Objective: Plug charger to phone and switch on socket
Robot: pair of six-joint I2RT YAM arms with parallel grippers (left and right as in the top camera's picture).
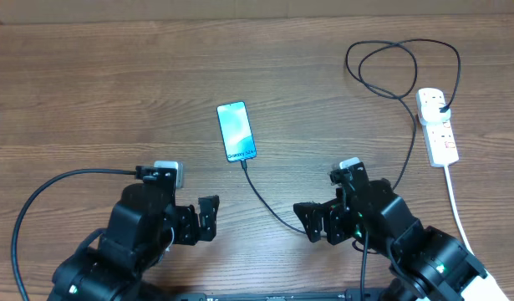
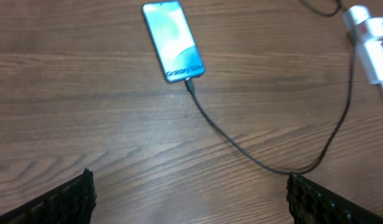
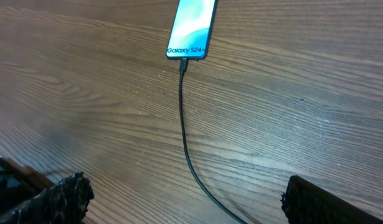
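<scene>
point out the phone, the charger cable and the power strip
phone [image 1: 236, 131], overhead view, middle of the lit screen
charger cable [image 3: 182, 118], right wrist view, the straight run just below the phone
power strip [image 1: 441, 138], overhead view, lower half of its white body

The slim rectangular glass-screened smartphone [image 1: 236, 131] lies flat near the middle of the brown wooden tabletop [image 1: 89, 92]. The white oblong plastic power strip [image 1: 438, 127] lies well apart to its right. The thin black charger cable [image 3: 180, 112] enters the smartphone's near end and runs nearward beside the right end effector [image 1: 309, 221]. It then runs away to the plug in the power strip's far outlet.
</scene>
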